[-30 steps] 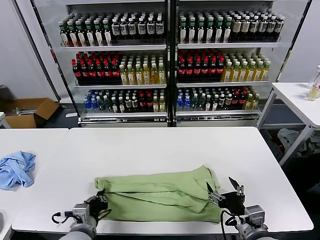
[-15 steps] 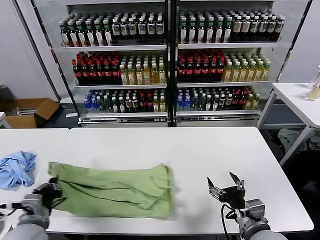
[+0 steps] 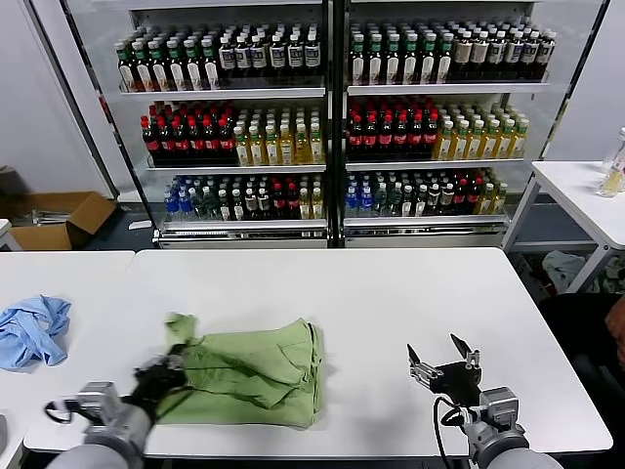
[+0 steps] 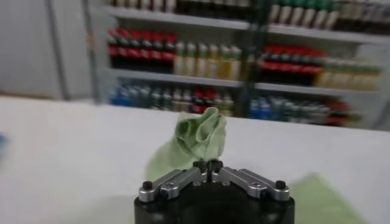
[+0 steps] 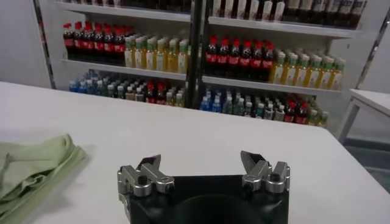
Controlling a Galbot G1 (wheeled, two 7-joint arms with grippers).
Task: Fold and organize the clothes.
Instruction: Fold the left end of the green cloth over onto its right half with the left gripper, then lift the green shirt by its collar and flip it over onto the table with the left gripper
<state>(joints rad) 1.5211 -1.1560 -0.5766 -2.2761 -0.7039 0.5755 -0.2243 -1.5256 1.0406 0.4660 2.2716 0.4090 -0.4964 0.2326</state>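
The light green polo shirt [image 3: 254, 371] lies folded in a bunch on the white table [image 3: 391, 293], left of centre near the front edge. My left gripper [image 3: 168, 371] is shut on the shirt's left edge and holds a bunch of cloth [image 4: 204, 131] lifted over the rest. In the left wrist view my left gripper [image 4: 208, 169] has its jaws pressed together on the cloth. My right gripper [image 3: 441, 357] is open and empty above the table's front right, apart from the shirt. In the right wrist view my right gripper [image 5: 202, 167] has its jaws wide apart, and the shirt's edge [image 5: 30, 167] shows at one side.
A crumpled blue cloth [image 3: 31, 330] lies on the neighbouring table at the left. Glass-fronted coolers of bottles [image 3: 332, 117] stand behind the table. Another white table [image 3: 586, 195] is at the far right. A cardboard box [image 3: 54, 217] is on the floor at the left.
My left gripper dragged the shirt to the left, then swung back right carrying its left edge over the rest. My right gripper stays open at the front right.
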